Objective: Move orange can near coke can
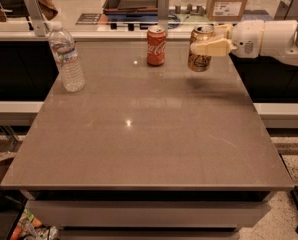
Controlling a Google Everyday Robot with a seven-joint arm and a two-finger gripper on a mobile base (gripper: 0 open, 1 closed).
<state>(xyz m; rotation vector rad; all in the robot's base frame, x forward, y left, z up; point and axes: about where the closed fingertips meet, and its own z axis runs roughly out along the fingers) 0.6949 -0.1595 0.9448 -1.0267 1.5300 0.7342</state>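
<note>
Gripped aloft by the far right corner.
Above the grey rectangular bench (139, 144), a white arm (274, 36) reaches in from the right edge; its cream two-finger hand (203, 40) clasps the upright golden-orange metal can (199, 63), near the red Coca-Cola can (156, 46).

The end effector (201, 43) is showing in the upper right of the frame as a pair of cream, matte fingers (212, 48) with blunt, rounded tips. Behind it, the white arm (271, 36) is running off the right edge, its smooth, bulbous wrist housing carrying a small dark round mark.
</note>
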